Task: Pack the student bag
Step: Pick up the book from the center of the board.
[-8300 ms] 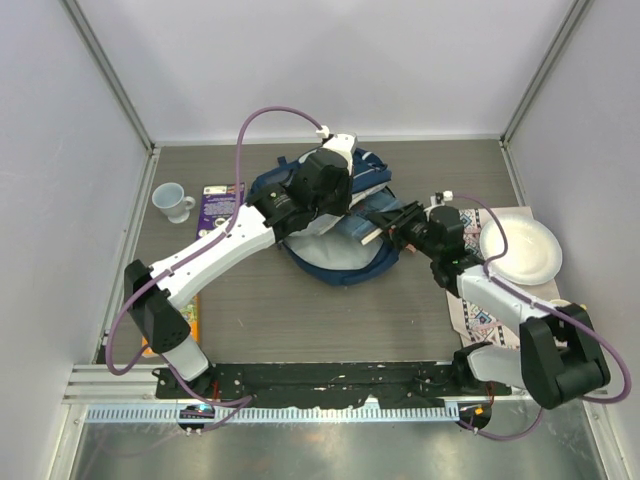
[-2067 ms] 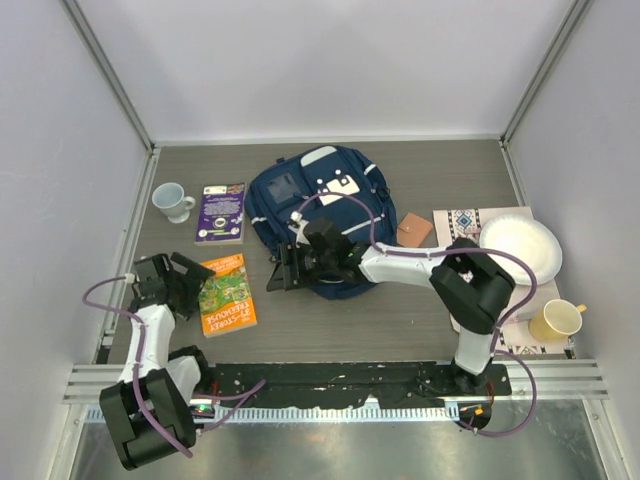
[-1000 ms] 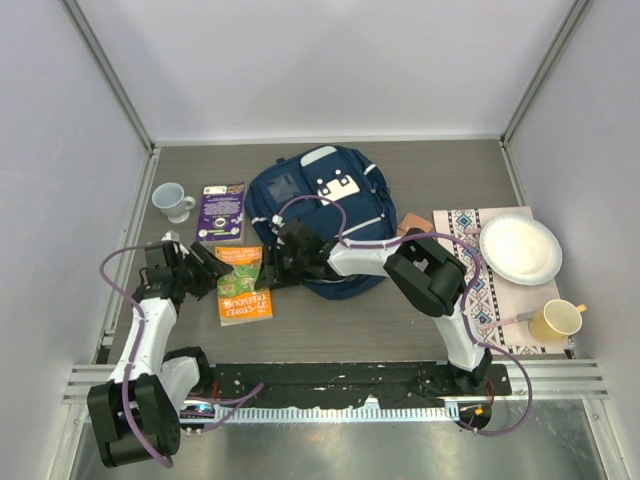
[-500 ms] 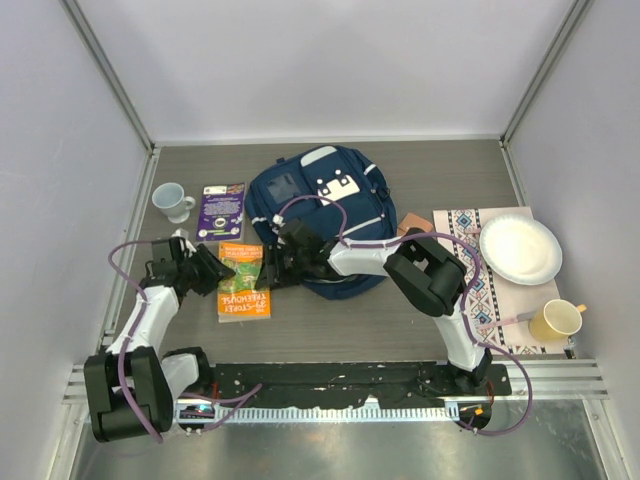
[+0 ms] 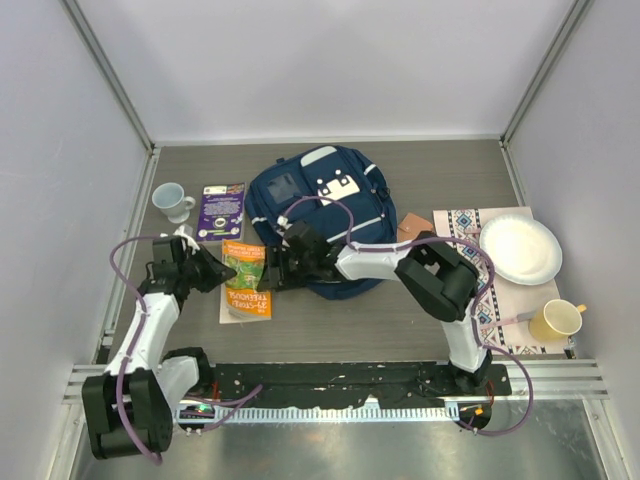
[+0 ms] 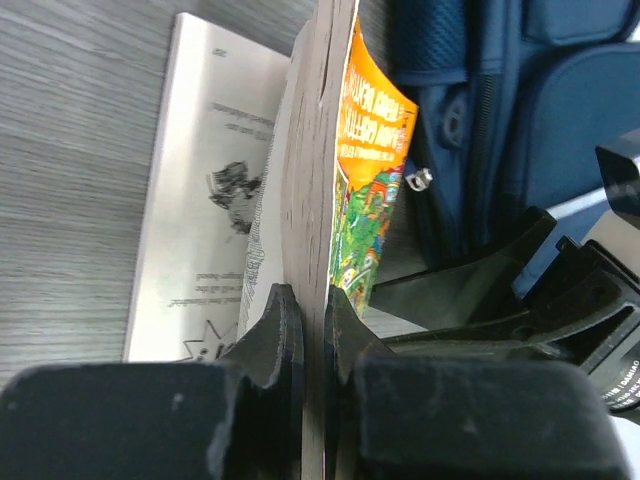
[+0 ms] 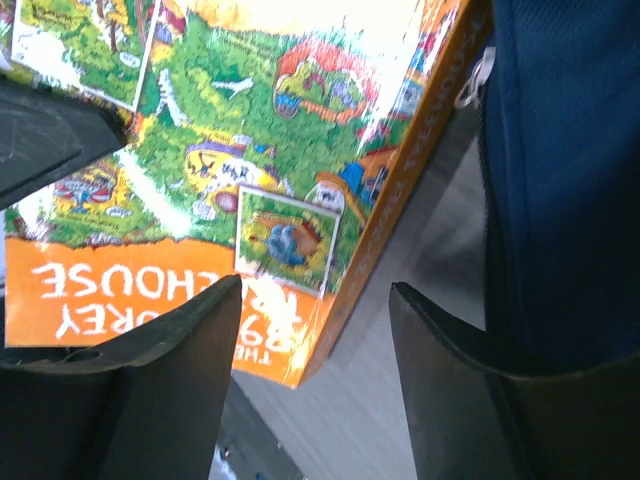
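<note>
The student bag (image 5: 370,205) is a navy backpack lying flat at the table's middle back. An orange picture book (image 5: 246,283) lies just left of it, one side raised and a white inner page (image 6: 205,200) flat on the table. My left gripper (image 5: 212,272) is shut on the raised pages and cover (image 6: 312,300), which stand on edge. My right gripper (image 5: 272,270) stands open at the book's bag-side edge. The book's orange corner (image 7: 300,340) sits between its fingers (image 7: 170,345), not pinched. The bag's blue fabric (image 7: 570,150) is close on its right.
A purple book (image 5: 221,212) and a white mug (image 5: 172,201) lie at the back left. A brown wallet (image 5: 412,229) sits right of the bag. A patterned placemat (image 5: 470,295) on the right carries a white plate (image 5: 520,250) and a yellow cup (image 5: 555,320).
My left gripper has closed on the orange book's edge and tipped that side up, baring a white page. The right gripper's jaws have spread a little wider beside the book.
</note>
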{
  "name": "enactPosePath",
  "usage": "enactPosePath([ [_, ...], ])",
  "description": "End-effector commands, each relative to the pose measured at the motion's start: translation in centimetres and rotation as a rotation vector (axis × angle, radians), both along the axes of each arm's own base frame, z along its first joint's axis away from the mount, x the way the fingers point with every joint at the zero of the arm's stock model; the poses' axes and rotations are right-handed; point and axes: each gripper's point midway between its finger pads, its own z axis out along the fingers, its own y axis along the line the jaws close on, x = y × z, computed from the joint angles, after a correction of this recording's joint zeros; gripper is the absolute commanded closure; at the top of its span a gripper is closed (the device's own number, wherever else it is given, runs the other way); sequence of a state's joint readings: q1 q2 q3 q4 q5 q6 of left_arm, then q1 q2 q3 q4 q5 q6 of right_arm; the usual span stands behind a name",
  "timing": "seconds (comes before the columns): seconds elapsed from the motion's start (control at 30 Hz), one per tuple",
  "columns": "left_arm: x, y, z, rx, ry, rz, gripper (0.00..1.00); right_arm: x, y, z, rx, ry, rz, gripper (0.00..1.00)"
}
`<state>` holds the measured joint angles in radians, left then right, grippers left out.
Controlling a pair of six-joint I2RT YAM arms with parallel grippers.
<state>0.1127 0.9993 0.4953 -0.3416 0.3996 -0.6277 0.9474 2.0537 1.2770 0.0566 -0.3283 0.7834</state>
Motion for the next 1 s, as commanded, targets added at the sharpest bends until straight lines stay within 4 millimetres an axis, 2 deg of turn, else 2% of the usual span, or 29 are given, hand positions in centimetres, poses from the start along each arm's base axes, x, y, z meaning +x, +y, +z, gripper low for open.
enactPosePath([
  [0.0,0.5,-1.9,5.7,-0.075,-0.17,-0.066,1.0,1.4,-1.4,6.5,0.097,-0.124,-0.052,0.31],
  [0.03,0.8,-2.0,7.2,-0.086,-0.209,-0.068,1.0,1.8,-1.6,8.7,0.147,-0.135,-0.075,0.3],
  [0.07,0.8,-2.2,8.0,-0.093,-0.236,-0.075,1.0,1.9,-2.1,9.3,0.168,-0.136,-0.085,0.3],
  [0.1,0.7,-2.5,9.2,-0.105,-0.273,-0.092,1.0,1.7,-2.9,9.0,0.181,-0.115,-0.085,0.28],
  [0.13,0.7,-2.8,10.4,-0.116,-0.301,-0.104,1.0,2.8,-3.4,10.4,0.236,-0.111,-0.119,0.27],
  [0.17,0.9,-3.0,11.3,-0.132,-0.325,-0.112,1.0,3.0,-3.9,11.6,0.281,-0.107,-0.122,0.27],
  [0.2,0.7,-3.6,12.6,-0.159,-0.356,-0.143,1.0,2.3,-4.4,11.6,0.311,-0.066,-0.099,0.27],
  [0.23,0.7,-3.8,13.3,-0.175,-0.374,-0.151,1.0,3.1,-4.8,13.0,0.378,-0.064,-0.114,0.27],
  [0.27,0.9,-4.1,14.3,-0.198,-0.402,-0.155,1.0,3.1,-5.1,14.0,0.411,-0.064,-0.11,0.27],
  [0.43,0.7,-5.1,18.3,-0.269,-0.51,-0.19,1.0,2.5,-5.9,15.9,0.441,-0.095,-0.085,0.25],
  [0.57,0.8,-5.8,19.7,-0.315,-0.557,-0.238,1.0,2.1,-6.2,17.1,0.475,-0.111,-0.079,0.25],
  [0.7,1.0,-6.6,20.0,-0.413,-0.577,-0.259,1.0,2.0,-6.0,17.1,0.49,-0.101,-0.073,0.25],
  [0.73,1.1,-6.7,20.7,-0.425,-0.619,-0.275,1.0,1.9,-5.9,17.0,0.499,-0.093,-0.067,0.25],
  [0.87,0.9,-7.8,20.4,-0.473,-0.613,-0.32,1.0,1.8,-5.6,16.9,0.528,-0.07,-0.063,0.24],
  [0.97,0.6,-8.8,20.2,-0.484,-0.606,-0.361,1.0,1.9,-5.3,17.5,0.563,-0.073,-0.059,0.25],
])
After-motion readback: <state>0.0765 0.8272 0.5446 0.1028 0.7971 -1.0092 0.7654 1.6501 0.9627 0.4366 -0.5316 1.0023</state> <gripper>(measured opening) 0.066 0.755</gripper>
